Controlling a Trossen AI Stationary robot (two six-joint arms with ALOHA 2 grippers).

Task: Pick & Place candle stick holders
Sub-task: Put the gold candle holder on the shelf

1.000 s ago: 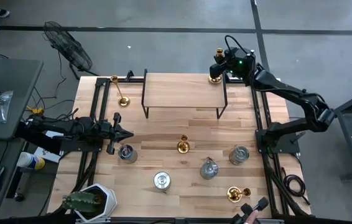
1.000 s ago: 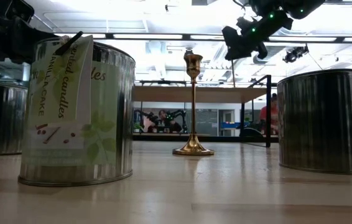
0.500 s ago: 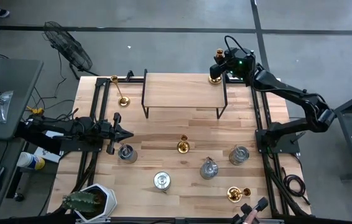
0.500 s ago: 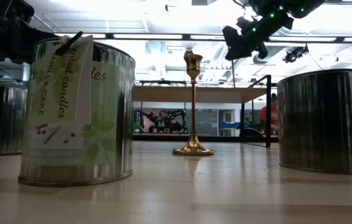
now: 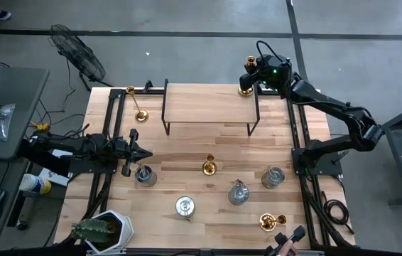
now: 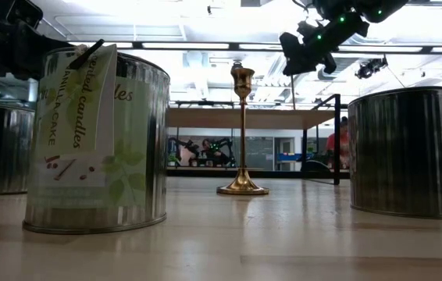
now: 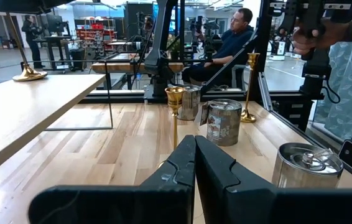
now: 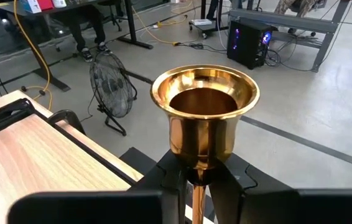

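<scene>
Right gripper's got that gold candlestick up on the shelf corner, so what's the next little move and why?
Probably open the right gripper a bit wider, then back straight away from the stem. Its fingers still flank the stem just under the candlestick's cup, and the high view shows the base on the shelf's far right corner. The left gripper waits shut by a silver holder.

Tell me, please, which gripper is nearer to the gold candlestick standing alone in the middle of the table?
The left. The left gripper rests beside a silver tin, a short way across from the middle candlestick. The right gripper is at the raised shelf's far right corner, around another candlestick.
</scene>
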